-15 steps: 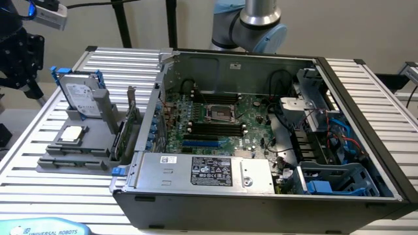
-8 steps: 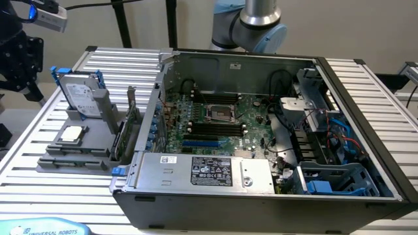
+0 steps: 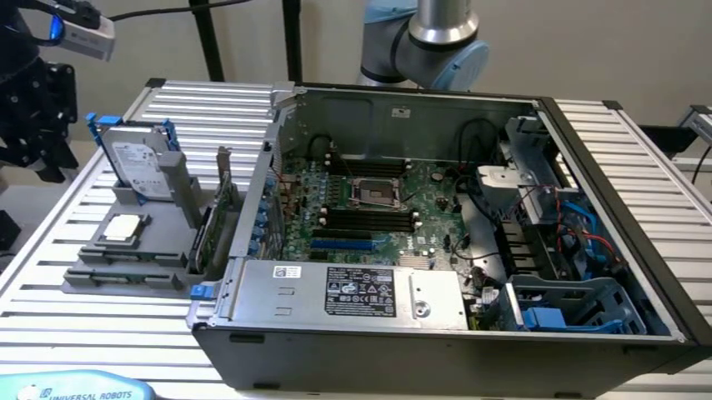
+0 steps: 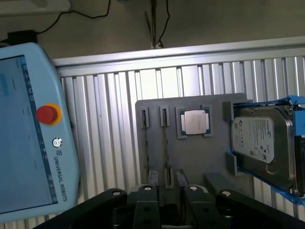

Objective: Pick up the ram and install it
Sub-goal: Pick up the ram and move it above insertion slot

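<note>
Ram (image 4: 165,143): stands on edge in a slot of the grey holder (image 4: 200,162), just beside the processor chip (image 4: 195,121) and outside the computer case (image 3: 445,358). Claw (image 4: 167,207): above the holder, apart from the ram; partly open.

The bench (image 3: 67,275) (image 4: 109,124) is a ribbed top of silver aluminium slats. An open black computer case (image 3: 445,350) lies on it, taking up the middle and the exterior view's right. Just beside the case, on the exterior view's left, a flat grey holder plate (image 3: 122,282) (image 4: 190,157) rests on the slats. At the near left edge lies a light blue Universal Robots teach pendant (image 3: 67,387) (image 4: 28,133), screen up, apart from the plate.
</note>
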Robot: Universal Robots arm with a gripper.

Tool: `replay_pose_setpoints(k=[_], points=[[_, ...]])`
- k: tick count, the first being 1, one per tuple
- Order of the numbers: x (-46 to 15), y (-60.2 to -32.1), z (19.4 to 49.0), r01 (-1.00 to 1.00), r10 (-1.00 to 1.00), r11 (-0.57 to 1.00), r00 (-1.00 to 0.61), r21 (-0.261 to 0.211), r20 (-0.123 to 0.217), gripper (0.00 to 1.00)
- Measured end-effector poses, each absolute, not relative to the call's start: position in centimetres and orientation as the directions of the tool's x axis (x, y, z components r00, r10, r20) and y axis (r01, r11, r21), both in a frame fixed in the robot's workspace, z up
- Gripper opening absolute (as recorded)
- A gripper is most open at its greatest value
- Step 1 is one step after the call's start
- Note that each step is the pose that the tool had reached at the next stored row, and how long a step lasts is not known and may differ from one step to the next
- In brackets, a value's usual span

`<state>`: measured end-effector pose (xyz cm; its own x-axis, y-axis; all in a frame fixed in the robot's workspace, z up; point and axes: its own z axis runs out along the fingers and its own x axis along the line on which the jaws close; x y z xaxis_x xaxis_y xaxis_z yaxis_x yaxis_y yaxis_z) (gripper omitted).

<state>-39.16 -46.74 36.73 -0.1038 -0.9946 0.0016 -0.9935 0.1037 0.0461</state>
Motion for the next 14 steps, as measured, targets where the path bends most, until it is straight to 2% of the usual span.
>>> replay_pose_setpoints(k=[1, 3, 4, 14], points=[[-39.2, -46.8, 36.6, -0.994, -0.995, 0.104, -0.104, 0.046, 0.001, 0.32], [-39.1, -46.8, 36.4, -0.994, -0.995, 0.103, -0.103, 0.046, 0.001, 0.32], [-39.1, -46.9, 36.2, -0.994, -0.995, 0.103, -0.103, 0.046, 0.001, 0.38], [-38.9, -47.0, 34.4, -0.994, -0.995, 0.103, -0.103, 0.046, 0.001, 0.38]])
